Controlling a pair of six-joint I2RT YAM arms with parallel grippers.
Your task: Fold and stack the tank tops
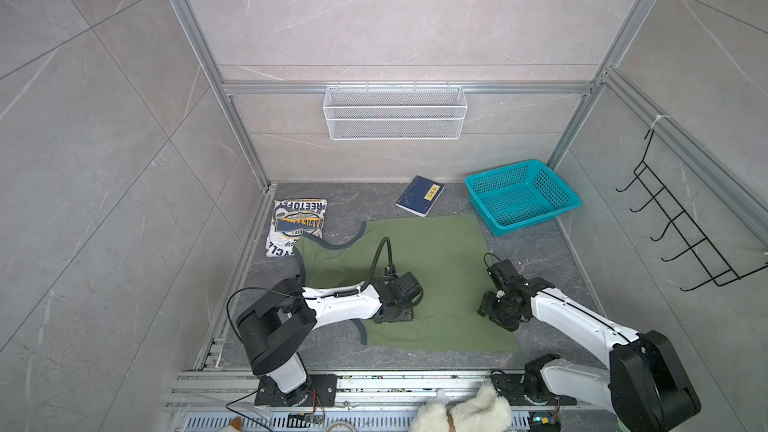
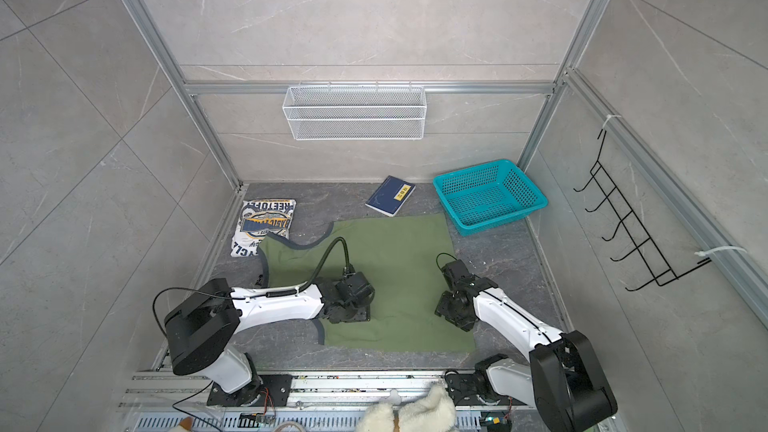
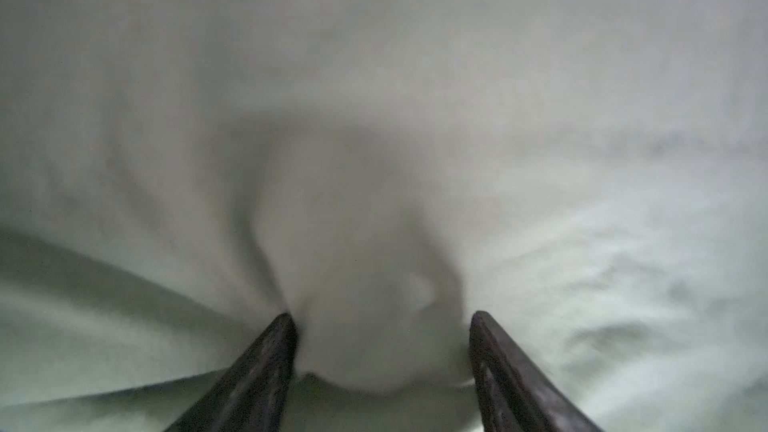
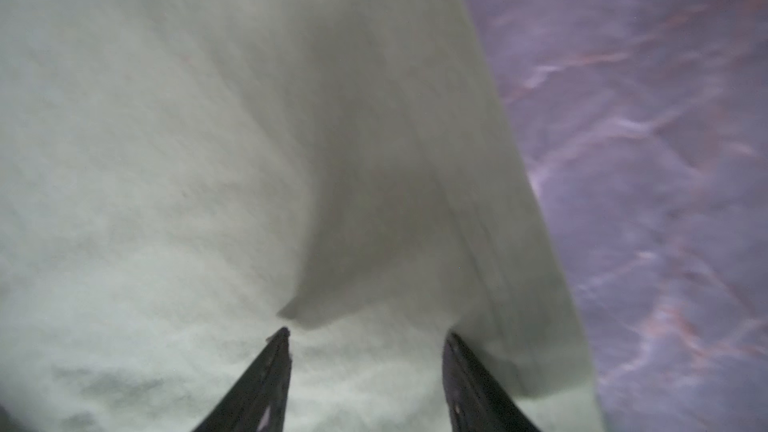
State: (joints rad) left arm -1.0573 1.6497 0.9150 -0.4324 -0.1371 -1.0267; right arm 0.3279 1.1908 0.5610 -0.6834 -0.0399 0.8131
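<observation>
— While both arms are reaching low over the table, where is the olive green tank top (image 1: 436,268) lying?

— It is lying spread flat just beside the teal basket (image 1: 515,203), one corner coming close to the basket's near wall; its navy-trimmed straps are pointing away from the basket.

— And the white tank top (image 1: 297,222)?

— It is sitting folded, badge print facing up, well apart from the basket, on the far side of the green top from it; one green strap is touching its edge.

— How are the pincers standing?

— The left gripper (image 3: 380,320) is working down at the green cloth, on the side farther from the basket; its fingers (image 3: 257,367) are standing spread, and a hump of bunched cloth is rising between them and touching one finger. The right gripper (image 4: 368,332) is hanging at the hem nearer the basket; its jaws are likewise standing apart, pinching nothing, while a raised fold is running ahead of the gap and dark tabletop is showing past the hem.

— Anything else lying around?

— A navy book (image 1: 419,196) is lying near the basket, close to the green top's far edge.
</observation>
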